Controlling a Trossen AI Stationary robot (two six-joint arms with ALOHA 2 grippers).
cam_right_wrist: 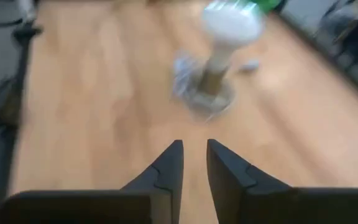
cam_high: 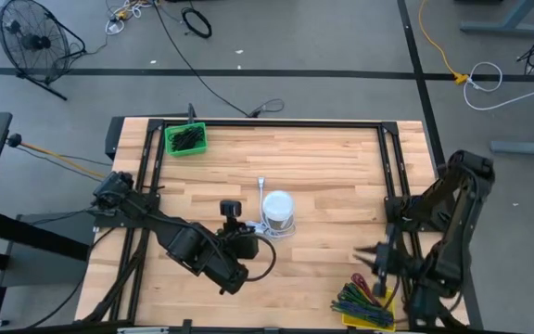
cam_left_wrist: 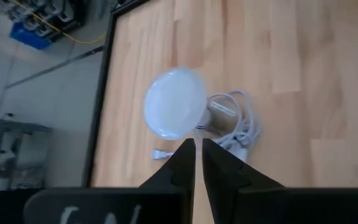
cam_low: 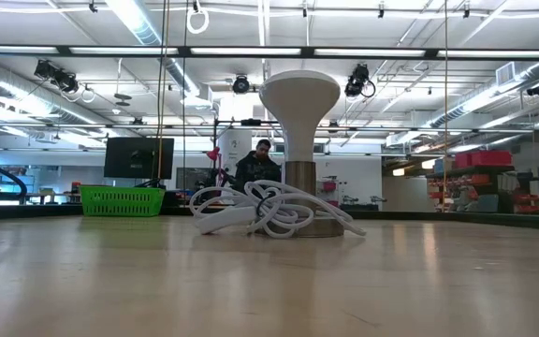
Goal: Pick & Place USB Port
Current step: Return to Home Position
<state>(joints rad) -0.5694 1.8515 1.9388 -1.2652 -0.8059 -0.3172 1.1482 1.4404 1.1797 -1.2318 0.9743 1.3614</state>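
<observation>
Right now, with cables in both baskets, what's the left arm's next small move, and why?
Probably move the left gripper further in over the white lamp. It holds nothing, the green basket and yellow basket hold cables, and only the lamp and cord sit mid-table. The right gripper hangs by the yellow basket.

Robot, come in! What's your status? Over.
Left end effector empty near white lamp; right end effector empty by yellow basket. Cables inside it and the green basket. Lamp mid-table.
</observation>
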